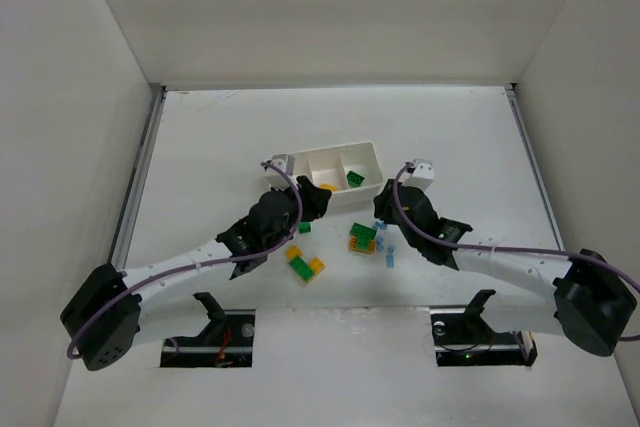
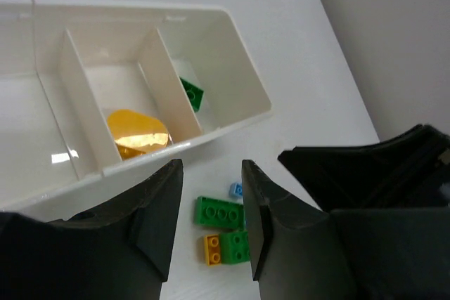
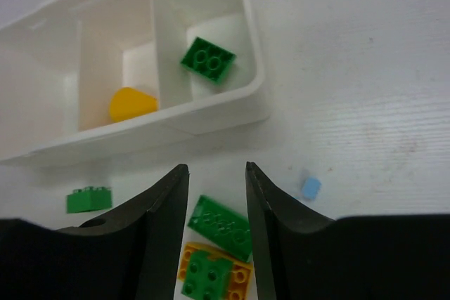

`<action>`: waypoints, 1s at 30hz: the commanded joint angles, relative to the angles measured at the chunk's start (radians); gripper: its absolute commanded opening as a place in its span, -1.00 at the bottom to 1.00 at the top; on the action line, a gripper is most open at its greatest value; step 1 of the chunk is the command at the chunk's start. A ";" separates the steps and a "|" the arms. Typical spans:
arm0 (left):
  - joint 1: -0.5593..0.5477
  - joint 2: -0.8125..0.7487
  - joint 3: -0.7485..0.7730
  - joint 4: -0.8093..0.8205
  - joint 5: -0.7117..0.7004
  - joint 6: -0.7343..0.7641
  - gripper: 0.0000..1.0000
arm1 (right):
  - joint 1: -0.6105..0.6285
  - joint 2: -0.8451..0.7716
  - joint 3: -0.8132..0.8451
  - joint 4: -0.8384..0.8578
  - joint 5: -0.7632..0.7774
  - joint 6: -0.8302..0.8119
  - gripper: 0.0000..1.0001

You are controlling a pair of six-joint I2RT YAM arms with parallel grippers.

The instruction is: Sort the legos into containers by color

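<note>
The white tray [image 1: 372, 159] has three containers in a row. A green lego [image 3: 208, 60] lies in the right one and a yellow piece [image 3: 131, 103] in the middle one. My left gripper [image 2: 211, 166] is open and holds nothing, just in front of the tray's near wall. Below its gap lie a green brick [image 2: 219, 212], a yellow-and-green pair [image 2: 226, 247] and a tiny blue brick [image 2: 235, 189]. My right gripper [image 3: 216, 168] is open and hovers over a green brick [image 3: 221, 226] and a yellow-green stack [image 3: 211, 275]. Both grippers, left [image 1: 318, 199] and right [image 1: 382, 209], flank the tray's front.
More loose bricks lie on the table: a green one [image 1: 304, 227], a yellow one [image 1: 293, 251], a green-yellow pair [image 1: 306, 267] and pale blue ones [image 1: 390, 260]. In the left wrist view the right arm [image 2: 380, 180] looms close at the right. White walls enclose the table.
</note>
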 commanded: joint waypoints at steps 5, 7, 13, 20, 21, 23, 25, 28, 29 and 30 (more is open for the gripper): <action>-0.079 -0.016 -0.025 -0.011 -0.017 0.052 -0.28 | -0.076 0.150 0.048 -0.190 0.072 0.045 0.01; -0.082 -0.023 -0.037 -0.002 -0.019 0.061 -0.27 | -0.073 0.181 0.053 -0.192 0.069 0.063 0.03; -0.071 -0.059 -0.091 0.041 0.004 0.066 -0.25 | -0.073 0.295 0.102 -0.195 0.047 0.108 -0.06; -0.066 -0.125 -0.134 0.030 0.013 0.081 -0.22 | -0.073 0.356 0.130 -0.197 0.104 0.134 -0.55; -0.063 -0.141 -0.142 0.027 0.013 0.087 -0.22 | -0.073 0.350 0.127 -0.204 0.128 0.129 -0.62; -0.053 -0.181 -0.157 0.020 0.010 0.098 -0.22 | -0.066 0.304 0.127 -0.253 0.160 0.131 -0.70; -0.034 -0.221 -0.169 0.007 0.004 0.099 -0.21 | -0.043 0.231 0.145 -0.299 0.170 0.123 -0.72; 0.015 -0.276 -0.181 -0.025 -0.005 0.086 -0.20 | 0.008 0.129 0.205 -0.303 0.145 0.068 -0.72; 0.032 -0.292 -0.188 -0.034 -0.010 0.078 -0.20 | 0.023 0.118 0.237 -0.287 0.119 0.042 -0.71; 0.048 -0.309 -0.194 -0.042 -0.014 0.069 -0.20 | 0.039 0.120 0.272 -0.266 0.087 0.016 -0.70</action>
